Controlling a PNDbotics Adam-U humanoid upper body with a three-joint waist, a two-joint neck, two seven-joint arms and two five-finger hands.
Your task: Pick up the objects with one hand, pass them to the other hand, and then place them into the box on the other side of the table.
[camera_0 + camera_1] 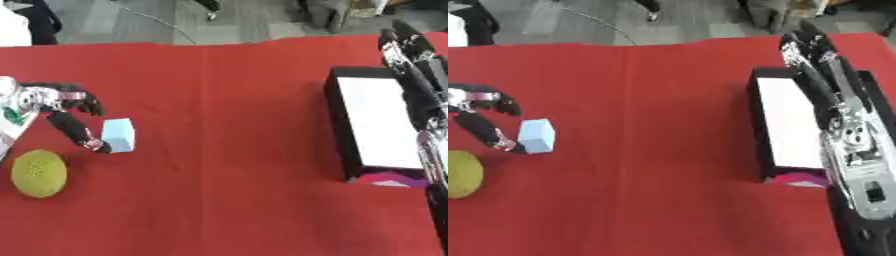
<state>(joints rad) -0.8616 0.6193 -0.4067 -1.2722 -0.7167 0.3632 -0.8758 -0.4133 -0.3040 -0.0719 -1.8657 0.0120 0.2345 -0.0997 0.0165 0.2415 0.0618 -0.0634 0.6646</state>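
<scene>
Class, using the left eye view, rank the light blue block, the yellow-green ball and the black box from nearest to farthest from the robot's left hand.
From the left hand:
1. Light blue block, at its fingertips.
2. Yellow-green ball, below it by the left edge.
3. Black box, far right.

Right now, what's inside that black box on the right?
The black box shows a white surface and something pink at its near end. The right hand and arm cover its right side.
</scene>
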